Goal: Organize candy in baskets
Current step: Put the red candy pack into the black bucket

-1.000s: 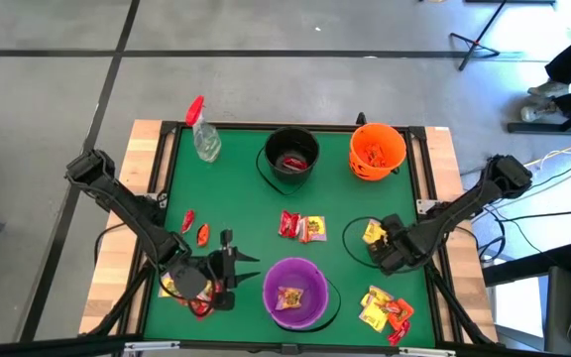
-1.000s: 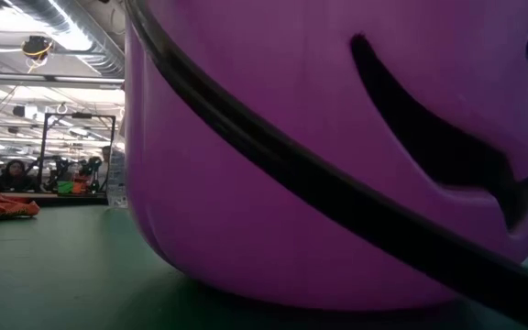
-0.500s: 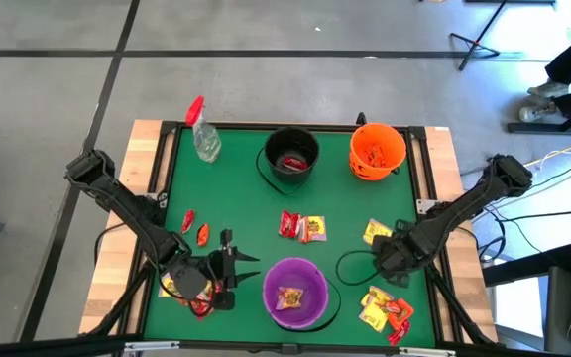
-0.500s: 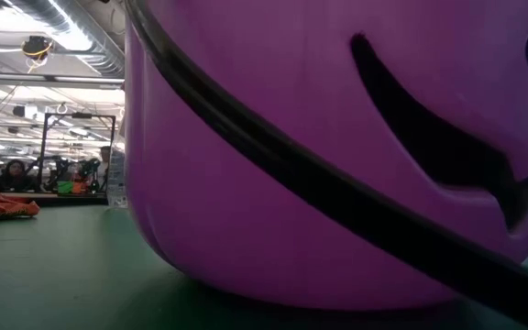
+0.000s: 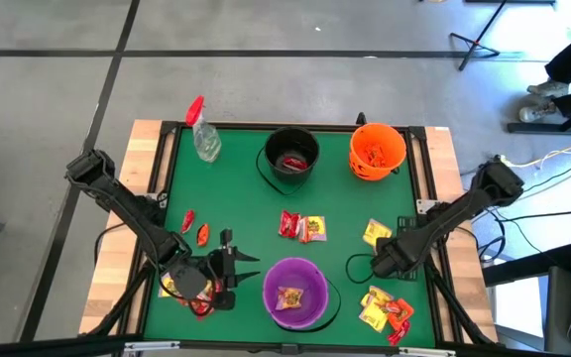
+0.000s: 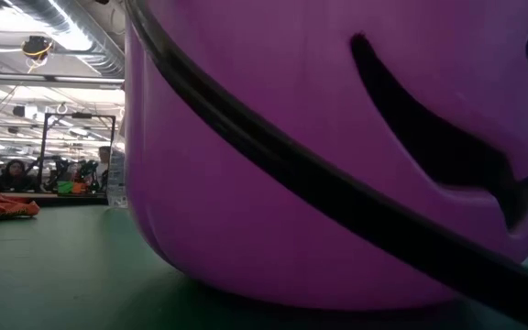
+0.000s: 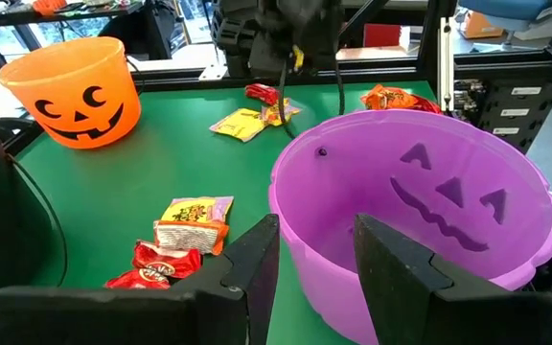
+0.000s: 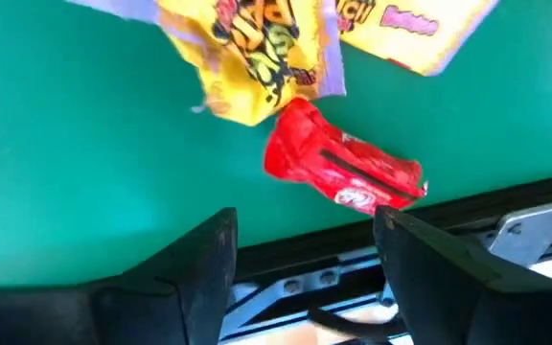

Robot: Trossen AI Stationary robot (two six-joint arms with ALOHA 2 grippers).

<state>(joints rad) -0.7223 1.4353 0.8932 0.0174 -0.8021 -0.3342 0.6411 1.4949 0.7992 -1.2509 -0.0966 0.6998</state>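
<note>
- Right pincer point(image 5: 379, 264): shown open and empty, low over the worktop point(image 5: 246, 213), between a lone yellow packet point(image 5: 374, 233) and a candy pile point(image 5: 383, 309).
- Left pincer point(image 5: 228, 266): shown open and empty, beside the purple bucket point(image 5: 296, 295), which holds one packet.
- Black bucket point(image 5: 292, 159) and orange bucket point(image 5: 377, 151): placed along the far edge.

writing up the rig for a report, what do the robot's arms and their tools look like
Both arms are dark, near-black, built of slim jointed links with blocky joint housings. The left tool and right tool each end in two flat, dark, matte fingers, tapering to narrow tips. Thin black cables loop beside the arms. No markings can be made out.
</note>
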